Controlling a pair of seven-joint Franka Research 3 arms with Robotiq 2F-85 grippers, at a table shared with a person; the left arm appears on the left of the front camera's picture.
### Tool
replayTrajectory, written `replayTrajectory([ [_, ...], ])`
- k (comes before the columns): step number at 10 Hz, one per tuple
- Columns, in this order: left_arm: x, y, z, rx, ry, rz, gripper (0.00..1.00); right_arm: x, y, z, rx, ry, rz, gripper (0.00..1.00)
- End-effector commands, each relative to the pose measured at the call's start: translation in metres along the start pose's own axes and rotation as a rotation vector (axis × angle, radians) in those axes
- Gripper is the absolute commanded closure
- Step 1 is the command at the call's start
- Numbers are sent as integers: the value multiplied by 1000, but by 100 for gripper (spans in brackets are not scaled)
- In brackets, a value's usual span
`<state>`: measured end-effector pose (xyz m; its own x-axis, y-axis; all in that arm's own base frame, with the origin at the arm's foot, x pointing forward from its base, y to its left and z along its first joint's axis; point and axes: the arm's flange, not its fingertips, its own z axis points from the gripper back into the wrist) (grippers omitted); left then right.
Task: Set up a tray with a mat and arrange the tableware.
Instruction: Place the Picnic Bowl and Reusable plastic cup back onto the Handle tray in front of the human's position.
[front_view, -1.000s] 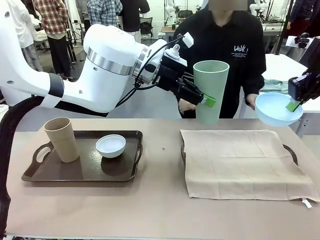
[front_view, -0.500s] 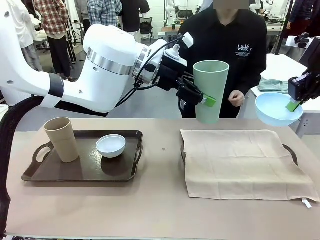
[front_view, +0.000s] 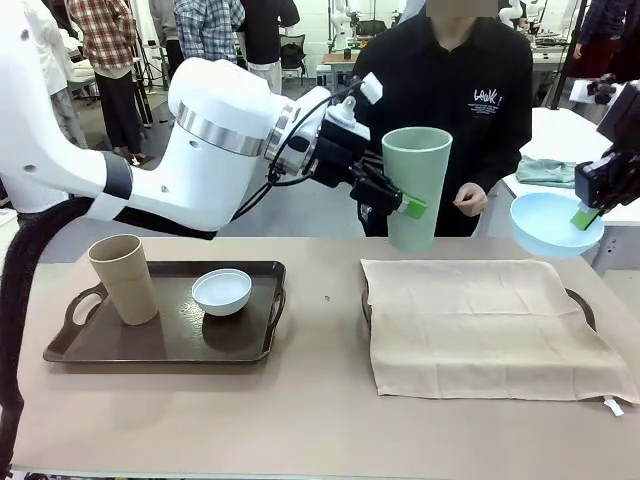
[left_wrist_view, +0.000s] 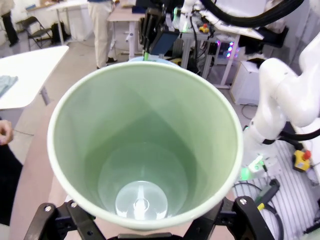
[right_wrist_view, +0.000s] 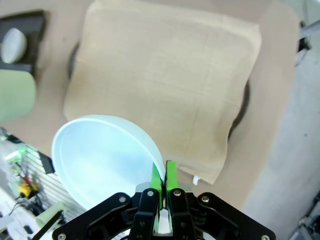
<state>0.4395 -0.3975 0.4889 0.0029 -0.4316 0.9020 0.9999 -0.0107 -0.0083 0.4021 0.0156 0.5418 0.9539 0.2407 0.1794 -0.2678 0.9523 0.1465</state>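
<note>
Left claw (front_view: 412, 207) clamps the upright pale green cup (front_view: 418, 185) low on its wall, aloft over the bench's (front_view: 320, 420) far edge by the mat's (front_view: 490, 320) far-left corner, right claw (front_view: 585, 215) pinches the light blue bowl's (front_view: 548, 222) rim past the mat's far-right edge, mat top bare.

Open workshop hall, evenly lit. Grey floor (front_view: 320, 218) behind the tan counter (front_view: 320, 420). White table (front_view: 565, 130) at right rear carries a folded green cloth (front_view: 545, 170). Black chair (front_view: 293, 55) and several standing people (front_view: 108, 50) at the far end, left
</note>
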Motion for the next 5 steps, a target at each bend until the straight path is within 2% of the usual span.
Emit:
replayTrajectory([
  [1, -45, 26, -24, 32, -10, -8, 14, 23, -26, -52, 1, 36, 5, 96],
  [4, -77, 45, -68, 26, 81, -57, 14, 39, -43, -109, -29, 59, 1, 96],
  [5, -74, 44, -71, -1, 56, -52, 14, 37, -42, -108, -23, 42, -12, 96],
])
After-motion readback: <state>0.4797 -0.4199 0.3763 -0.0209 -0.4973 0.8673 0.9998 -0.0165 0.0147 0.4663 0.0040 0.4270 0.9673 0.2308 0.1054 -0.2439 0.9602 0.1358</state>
